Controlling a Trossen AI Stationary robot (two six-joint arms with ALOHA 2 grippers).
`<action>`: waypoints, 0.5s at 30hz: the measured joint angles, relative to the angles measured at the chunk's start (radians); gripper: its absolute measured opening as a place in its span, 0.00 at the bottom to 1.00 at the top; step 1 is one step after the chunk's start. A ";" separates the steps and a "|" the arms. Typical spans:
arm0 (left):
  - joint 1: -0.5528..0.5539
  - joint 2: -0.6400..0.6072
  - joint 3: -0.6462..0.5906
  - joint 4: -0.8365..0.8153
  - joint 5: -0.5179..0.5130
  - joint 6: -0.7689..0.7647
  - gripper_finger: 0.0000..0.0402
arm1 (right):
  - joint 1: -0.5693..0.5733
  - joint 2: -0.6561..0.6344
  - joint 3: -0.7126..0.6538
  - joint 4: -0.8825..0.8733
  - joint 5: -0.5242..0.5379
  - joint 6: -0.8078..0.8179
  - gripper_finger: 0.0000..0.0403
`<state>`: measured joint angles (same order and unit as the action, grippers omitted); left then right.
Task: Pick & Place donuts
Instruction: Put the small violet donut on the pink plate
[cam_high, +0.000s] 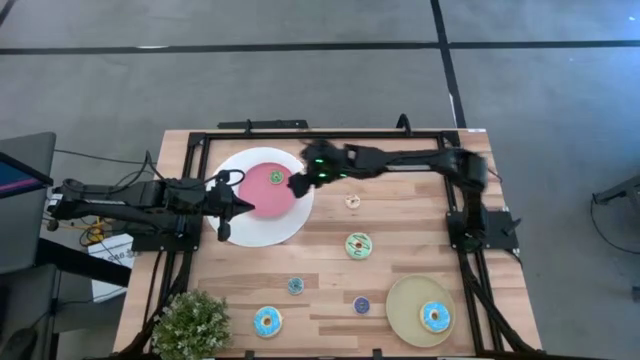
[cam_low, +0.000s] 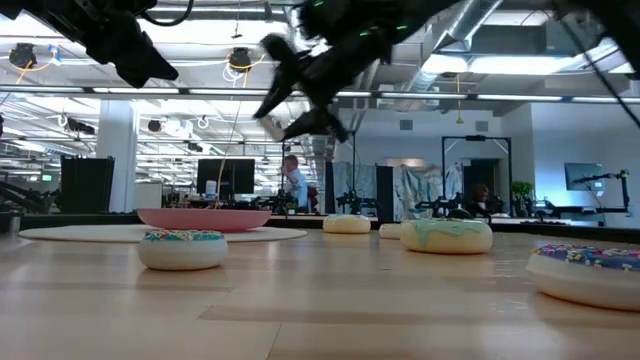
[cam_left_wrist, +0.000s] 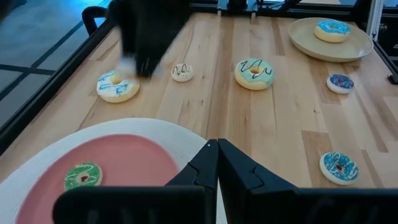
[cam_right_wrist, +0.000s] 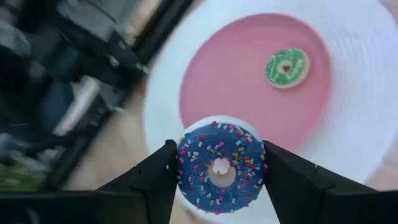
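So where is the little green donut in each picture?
High view: the little green donut lies on the white plate's pink middle, upper left of the table.
Low view: not visible; only the plate shows, at left.
Left wrist view: lower left, on the pink.
Right wrist view: upper right, beyond the blue donut in the right pincer.
Shared landmark: that plate.

Left claw (cam_left_wrist: 217, 149) closed over white plate (cam_left_wrist: 180, 140); green donut (cam_left_wrist: 83, 176) on plate.
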<state>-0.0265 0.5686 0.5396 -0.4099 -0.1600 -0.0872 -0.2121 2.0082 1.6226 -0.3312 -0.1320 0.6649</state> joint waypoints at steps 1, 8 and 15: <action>0.000 0.000 0.000 0.000 0.008 0.003 0.00 | -0.002 0.049 0.072 -0.060 0.000 -0.040 0.51; 0.000 0.000 0.000 0.003 0.086 0.042 0.00 | -0.012 0.361 0.556 -0.368 0.004 -0.253 0.51; 0.000 0.000 0.000 0.004 0.125 0.049 0.00 | -0.024 0.519 0.708 -0.481 -0.003 -0.281 0.51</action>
<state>-0.0265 0.5686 0.5396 -0.4063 -0.0347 -0.0386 -0.2363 2.5268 2.3302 -0.8117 -0.1349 0.3842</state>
